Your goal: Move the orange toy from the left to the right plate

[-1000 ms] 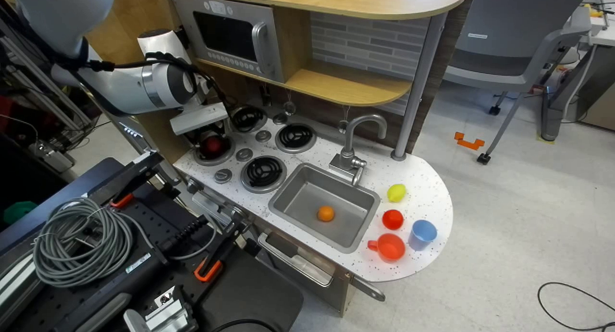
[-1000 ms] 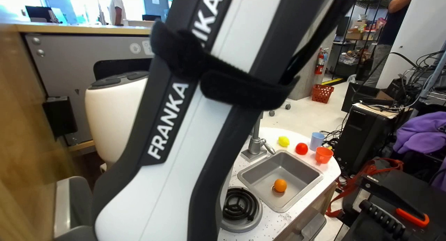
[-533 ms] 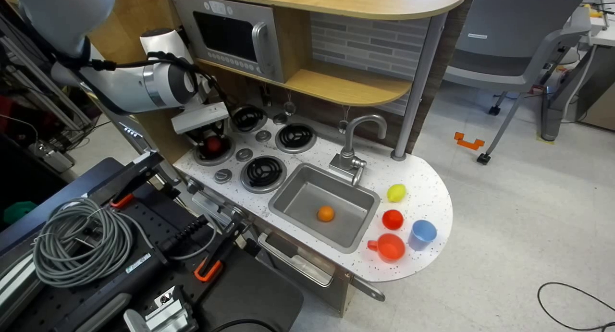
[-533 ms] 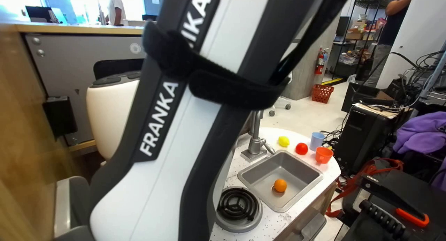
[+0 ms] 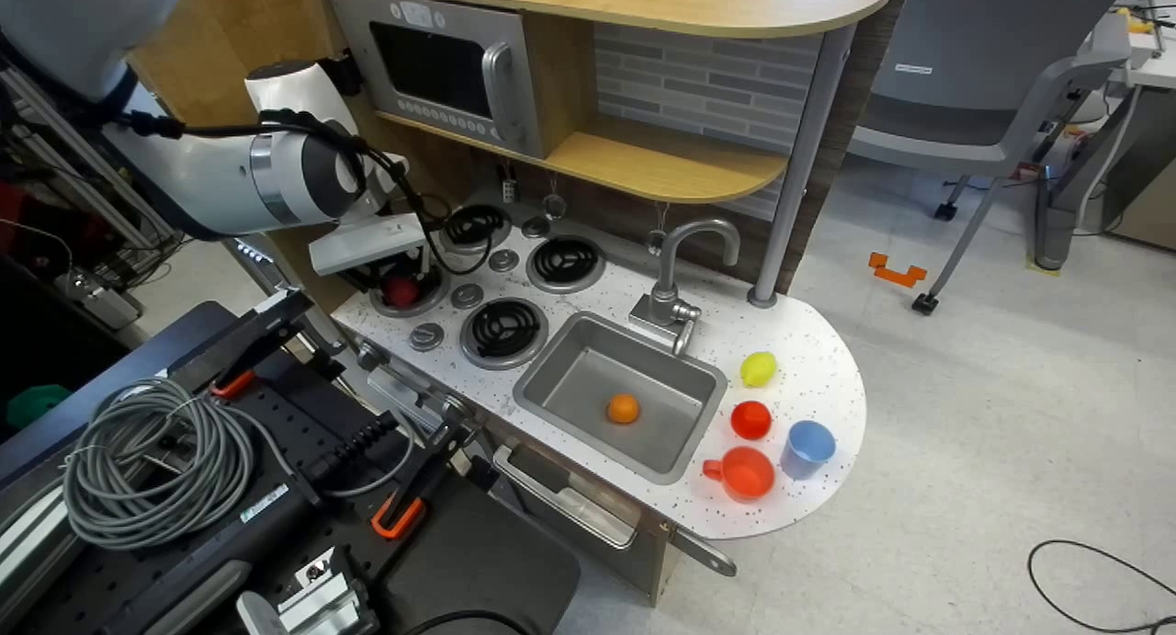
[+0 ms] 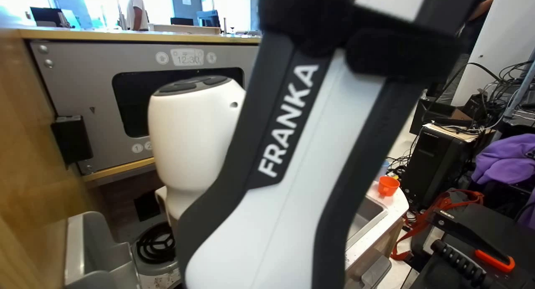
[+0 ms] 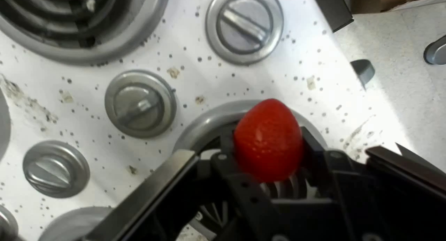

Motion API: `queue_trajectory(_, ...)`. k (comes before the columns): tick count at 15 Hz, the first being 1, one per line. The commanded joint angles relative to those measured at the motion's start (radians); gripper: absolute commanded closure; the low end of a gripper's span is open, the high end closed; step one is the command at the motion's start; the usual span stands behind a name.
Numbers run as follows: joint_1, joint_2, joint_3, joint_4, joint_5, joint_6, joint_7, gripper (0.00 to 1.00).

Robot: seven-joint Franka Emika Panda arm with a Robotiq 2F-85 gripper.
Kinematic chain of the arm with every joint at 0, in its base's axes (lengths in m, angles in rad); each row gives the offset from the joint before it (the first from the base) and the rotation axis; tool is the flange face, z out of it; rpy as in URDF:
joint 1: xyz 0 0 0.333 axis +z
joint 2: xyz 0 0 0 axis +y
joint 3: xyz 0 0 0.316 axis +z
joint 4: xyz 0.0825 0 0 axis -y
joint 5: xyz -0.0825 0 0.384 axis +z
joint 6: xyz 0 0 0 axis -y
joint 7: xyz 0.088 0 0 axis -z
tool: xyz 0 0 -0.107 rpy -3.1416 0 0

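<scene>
In an exterior view the small round red-orange toy sits slightly lower and further left than half a second ago, and the flat white wrist housing above it has shifted the same way — the two travel together, so I judge the grasp made and the carry just begun. The wrist view shows the black two-fingered gripper pinching the toy, a finger against each side, over a silver-rimmed black-coiled burner disc, presumably the left plate. Whether the toy hangs free of it I cannot tell. The likely goal is the matching right-hand burner disc, across the row of round grey knobs; the toy is not yet on that side.

In an exterior view the thick white-and-black robot arm now hides much of the rectangular grey metal sink. That sink has an orange ball on its floor — and on the speckled white counter beyond stand a red-orange handled mug and, near it, a light blue cup; their contents I cannot make out.
</scene>
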Motion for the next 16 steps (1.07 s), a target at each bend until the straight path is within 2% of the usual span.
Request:
queue_trajectory(1, 0.021, -0.106, -0.078, -0.140, 0.040, 0.059, 0.062, 0.79)
queue_trajectory(5, -0.024, -0.130, -0.134, -0.174, 0.099, 0.042, 0.107, 0.79)
queue_trajectory(8, -0.063, -0.102, -0.156, -0.144, 0.163, 0.015, 0.118, 0.79)
queue_trajectory(12, -0.120, -0.064, -0.144, -0.092, 0.236, 0.001, 0.116, 0.79)
queue_trajectory(16, -0.123, -0.030, -0.147, -0.034, 0.285, -0.006, 0.137, 0.79)
